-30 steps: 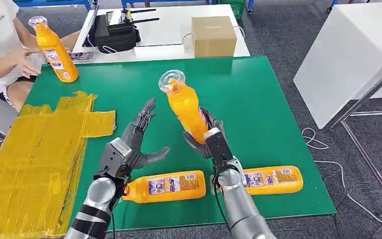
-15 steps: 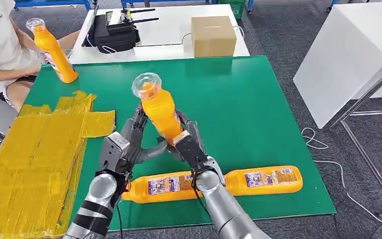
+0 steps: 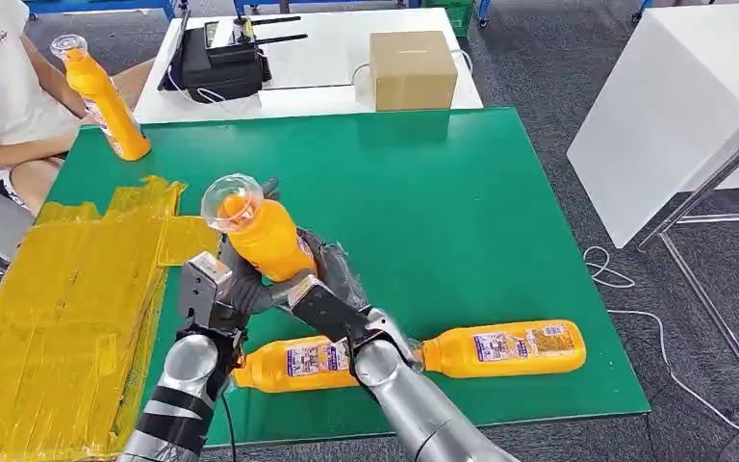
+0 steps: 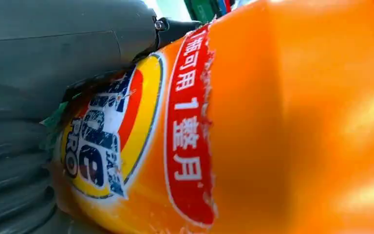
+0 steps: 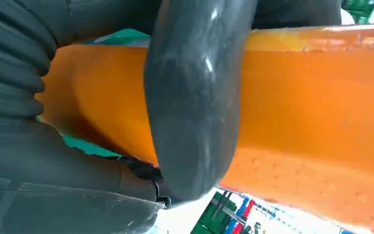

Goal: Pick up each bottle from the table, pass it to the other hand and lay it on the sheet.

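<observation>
Far left of both robot hands, a person sits at the corner of the green surface [image 3: 500, 192], beside an upright orange bottle [image 3: 108, 101]. Nearer, left of the left robot hand, the yellow sheet [image 3: 67, 298] lies flat over the surface's left edge.

Left robot hand [image 3: 214, 294]: raised above the surface, just beside the sheet's right edge. Its fingers rise behind the held bottle [image 3: 265, 241] and its thumb crosses in front, touching the bottle's lower body. In the left wrist view the label [image 4: 141, 141] of that bottle sits tight against the grey palm. Whether this grip bears the load, cannot tell.

Held bottle: orange, clear cap uppermost, tilted toward the sheet, clamped between the two robot hands above the surface.

Right robot hand [image 3: 322, 289]: wrapped around the bottle's base from the right; the right wrist view shows the thick thumb [image 5: 195, 102] curled across the orange body.

Below the hands, a second orange bottle [image 3: 298, 361] lies on its side on the surface, partly under the right forearm. To the right of the right robot hand, a third bottle [image 3: 505, 348] lies likewise, near the front edge.
</observation>
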`<action>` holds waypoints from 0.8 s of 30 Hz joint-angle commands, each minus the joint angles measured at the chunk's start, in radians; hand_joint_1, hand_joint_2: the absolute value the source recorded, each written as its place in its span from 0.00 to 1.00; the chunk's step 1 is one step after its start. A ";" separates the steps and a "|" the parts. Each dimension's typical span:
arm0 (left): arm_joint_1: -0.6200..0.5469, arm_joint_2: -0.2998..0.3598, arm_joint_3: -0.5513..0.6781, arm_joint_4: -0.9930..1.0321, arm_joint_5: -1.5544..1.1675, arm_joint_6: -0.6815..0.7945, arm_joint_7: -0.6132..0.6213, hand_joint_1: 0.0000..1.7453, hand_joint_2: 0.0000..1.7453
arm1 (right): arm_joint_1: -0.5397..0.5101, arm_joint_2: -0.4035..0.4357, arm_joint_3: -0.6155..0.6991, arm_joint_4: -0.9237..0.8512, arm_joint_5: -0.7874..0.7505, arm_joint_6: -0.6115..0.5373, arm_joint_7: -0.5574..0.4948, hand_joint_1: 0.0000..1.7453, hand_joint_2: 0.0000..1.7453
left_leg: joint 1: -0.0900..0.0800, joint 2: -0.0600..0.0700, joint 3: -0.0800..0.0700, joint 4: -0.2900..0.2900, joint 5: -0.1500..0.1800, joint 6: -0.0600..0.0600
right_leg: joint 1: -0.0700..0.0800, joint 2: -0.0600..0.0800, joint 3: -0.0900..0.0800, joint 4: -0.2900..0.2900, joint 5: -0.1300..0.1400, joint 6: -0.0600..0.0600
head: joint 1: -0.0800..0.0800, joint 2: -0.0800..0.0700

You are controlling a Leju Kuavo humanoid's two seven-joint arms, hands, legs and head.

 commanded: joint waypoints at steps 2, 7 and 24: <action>-0.048 -0.019 0.088 0.038 0.115 -0.003 0.008 1.00 1.00 | -0.026 -0.017 0.223 0.075 -0.014 -0.024 -0.006 1.00 1.00 | 0.001 0.000 0.003 -0.001 -0.001 0.000 | 0.001 -0.001 0.003 -0.001 -0.001 0.000 | 0.000 0.000; -0.033 -0.029 0.131 0.000 0.159 0.004 0.004 1.00 1.00 | -0.025 -0.017 0.216 0.079 -0.015 -0.031 -0.006 1.00 1.00 | 0.001 0.000 0.004 0.000 -0.002 0.000 | 0.001 -0.002 0.004 -0.001 -0.001 0.000 | 0.000 0.000; -0.001 -0.064 0.203 -0.132 0.151 0.164 -0.048 1.00 1.00 | -0.025 -0.017 0.139 0.061 -0.018 -0.099 -0.001 0.01 1.00 | 0.001 -0.001 0.002 0.000 -0.001 0.000 | 0.001 -0.002 0.002 -0.001 -0.001 0.000 | -0.001 0.000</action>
